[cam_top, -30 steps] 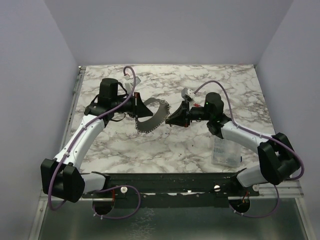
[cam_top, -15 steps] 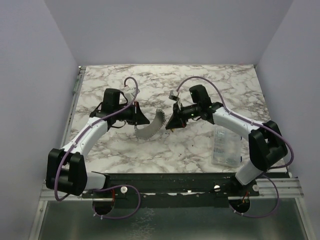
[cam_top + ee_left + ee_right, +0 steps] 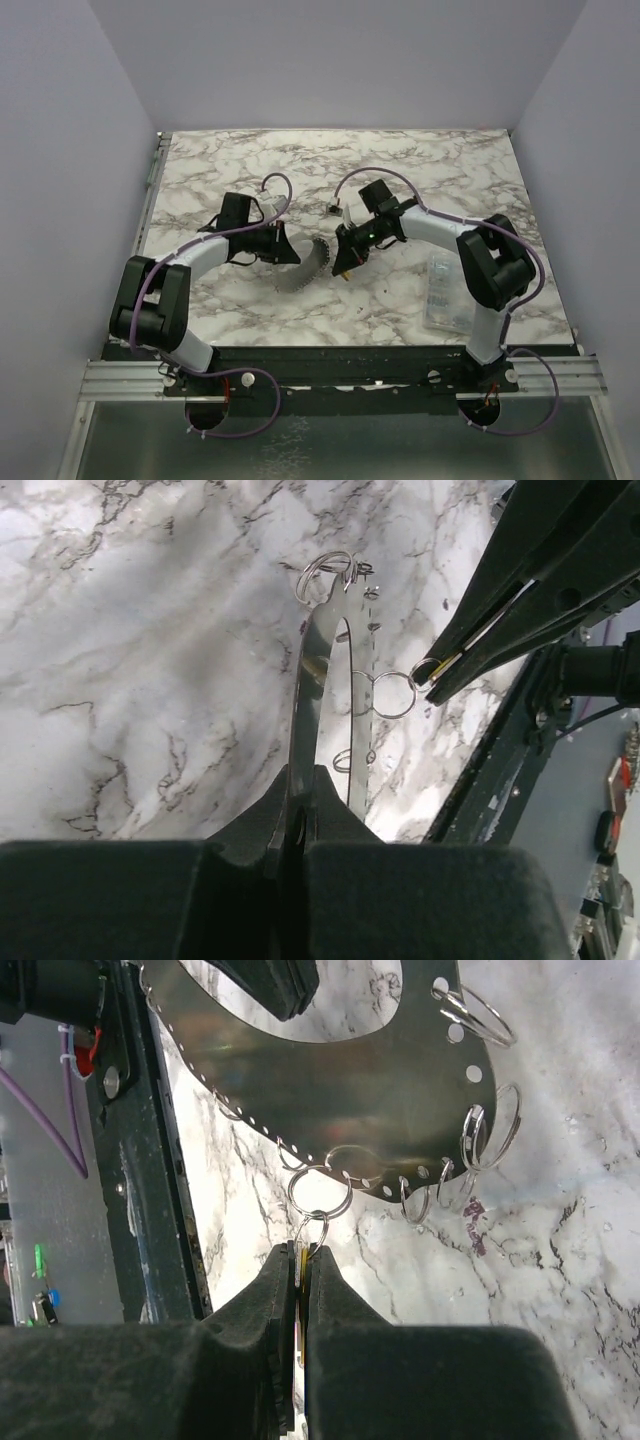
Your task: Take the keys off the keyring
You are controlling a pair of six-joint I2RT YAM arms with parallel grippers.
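Silver-grey perforated keyring [image 3: 340,1110], yellow key [image 3: 299,1265], white marble table [image 3: 420,165] with grey veins

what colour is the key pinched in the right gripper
The key is yellow, clearest in the right wrist view.

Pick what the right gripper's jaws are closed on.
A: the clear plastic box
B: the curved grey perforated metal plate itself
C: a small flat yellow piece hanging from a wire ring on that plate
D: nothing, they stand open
C: in the right wrist view the right gripper pinches the small flat yellow piece, which hangs by a wire ring from the curved grey metal plate.
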